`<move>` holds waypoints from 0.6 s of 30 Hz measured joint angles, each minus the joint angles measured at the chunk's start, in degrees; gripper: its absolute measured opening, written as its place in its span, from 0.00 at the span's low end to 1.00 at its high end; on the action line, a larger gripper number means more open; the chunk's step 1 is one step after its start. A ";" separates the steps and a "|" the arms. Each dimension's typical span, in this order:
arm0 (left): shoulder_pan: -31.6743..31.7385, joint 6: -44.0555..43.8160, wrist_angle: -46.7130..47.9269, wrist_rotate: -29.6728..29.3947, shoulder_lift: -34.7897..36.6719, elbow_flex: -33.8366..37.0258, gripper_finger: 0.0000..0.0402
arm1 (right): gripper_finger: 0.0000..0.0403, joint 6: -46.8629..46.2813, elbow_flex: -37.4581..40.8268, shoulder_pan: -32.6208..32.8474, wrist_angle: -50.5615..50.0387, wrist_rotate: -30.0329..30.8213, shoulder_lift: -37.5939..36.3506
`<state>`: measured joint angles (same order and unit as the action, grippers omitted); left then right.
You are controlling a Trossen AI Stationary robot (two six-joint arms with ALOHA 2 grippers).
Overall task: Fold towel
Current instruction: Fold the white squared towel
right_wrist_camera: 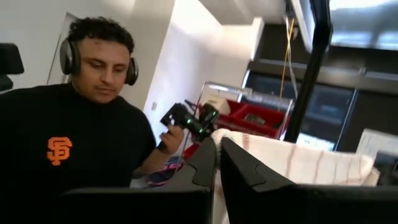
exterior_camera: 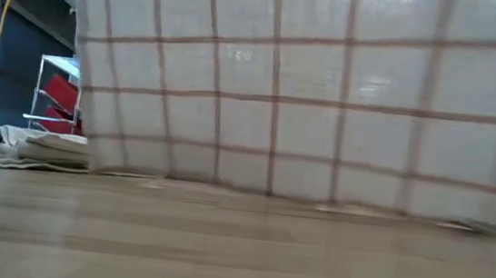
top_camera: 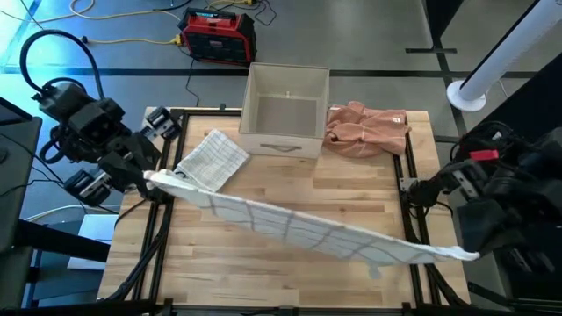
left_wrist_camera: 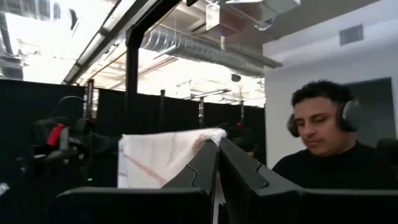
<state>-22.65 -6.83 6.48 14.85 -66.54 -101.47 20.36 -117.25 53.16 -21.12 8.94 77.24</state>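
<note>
High view: the checked towel [top_camera: 307,230] is stretched above the counter [top_camera: 263,272] between the left claw [top_camera: 151,180] and the right claw [top_camera: 465,254], each closed tight on a corner, presumably to flatten it before folding. A folded towel [top_camera: 211,160] lies just beyond the left claw. No legible label is seen on the towel.
</note>
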 joint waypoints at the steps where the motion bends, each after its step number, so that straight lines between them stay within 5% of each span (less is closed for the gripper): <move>1: -0.30 -0.62 -0.65 0.01 -0.31 0.00 0.02 | 0.00 1.37 0.00 0.90 0.76 0.75 0.01; 12: -3.35 -3.59 -9.51 -1.42 -3.28 0.00 0.02 | 0.00 18.04 0.00 10.43 6.49 16.90 0.01; 15: -3.28 -3.28 -6.12 -7.25 -3.19 0.00 0.02 | 0.00 18.98 0.00 11.31 7.31 29.43 0.03; 18: -2.86 0.75 2.22 -18.55 -2.51 0.00 0.02 | 0.00 15.05 0.00 10.05 5.89 50.88 0.01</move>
<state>-25.51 -6.08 8.70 -3.70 -69.05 -101.47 35.41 -117.25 63.21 -15.23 59.82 77.25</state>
